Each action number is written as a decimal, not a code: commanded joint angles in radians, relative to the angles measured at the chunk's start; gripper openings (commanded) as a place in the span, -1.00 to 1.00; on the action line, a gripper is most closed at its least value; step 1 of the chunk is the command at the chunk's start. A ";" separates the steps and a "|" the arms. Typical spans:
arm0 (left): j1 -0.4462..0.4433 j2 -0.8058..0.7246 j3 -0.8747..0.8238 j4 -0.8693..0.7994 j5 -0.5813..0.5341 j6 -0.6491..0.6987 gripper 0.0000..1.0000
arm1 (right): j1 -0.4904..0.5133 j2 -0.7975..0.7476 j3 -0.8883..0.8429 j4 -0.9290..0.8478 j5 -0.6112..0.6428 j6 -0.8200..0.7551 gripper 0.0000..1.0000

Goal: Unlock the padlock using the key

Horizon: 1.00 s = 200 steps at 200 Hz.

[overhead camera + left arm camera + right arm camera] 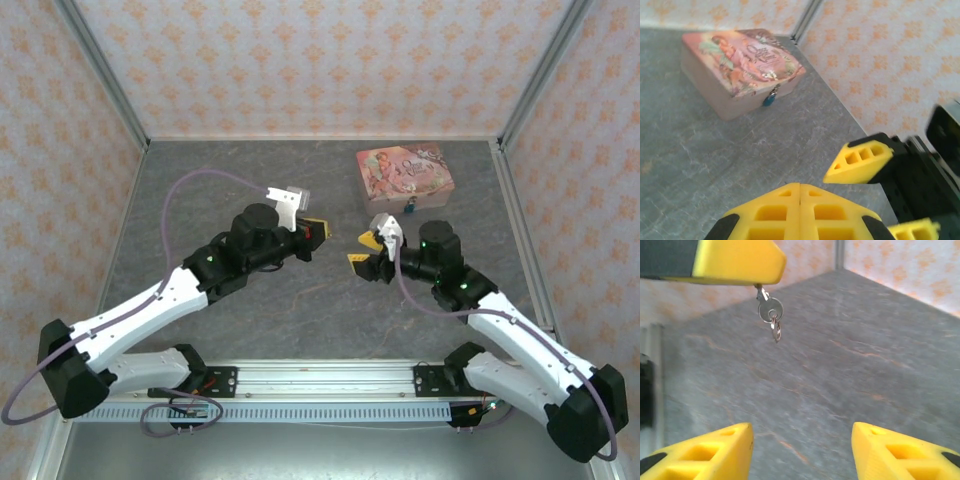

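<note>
From the top cam, both arms reach in from the near edge with elbows bent. Their tips nearly meet over the middle of the grey, stone-look tabletop (250,320). The left fingers (313,232) point right and the right fingers (367,241) point left, with a small gap between the two. Behind them sits a flat pink illustrated box (405,172). The padlock (411,208) is a tiny blue-teal speck at the box's front edge. The key is too small to make out from up here.

The left wrist cam gets the box (740,60) up close: rounded corners, printed lid, plain pale sides. The padlock (769,99) hangs against its front wall. The left fingers (770,215) are blocky yellow plastic with cut-out pockets, pressed flat together with just a seam between them. The right fingers (860,162) poke in from the right on a black mount.

The right wrist cam is where the key (768,309) gets readable. It's small and silvery with a round head, pinched blade-up in the tip of the left fingers (735,260). A thin split ring (775,333) dangles off it, clear of the tabletop. The right fingers (715,452) sit wide apart at the bottom, holding nothing.
</note>
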 commanded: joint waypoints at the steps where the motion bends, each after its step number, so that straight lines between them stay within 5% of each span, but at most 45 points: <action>1: -0.004 -0.030 -0.012 -0.045 0.089 0.199 -1.00 | -0.032 0.024 0.006 0.177 -0.291 0.175 0.03; 85: -0.005 -0.048 0.001 -0.033 0.208 0.279 -1.00 | -0.032 0.140 0.067 0.352 -0.444 0.303 -0.22; 200: -0.005 -0.045 0.001 -0.020 0.203 0.280 -1.00 | -0.005 0.210 0.129 0.291 -0.474 0.265 -0.53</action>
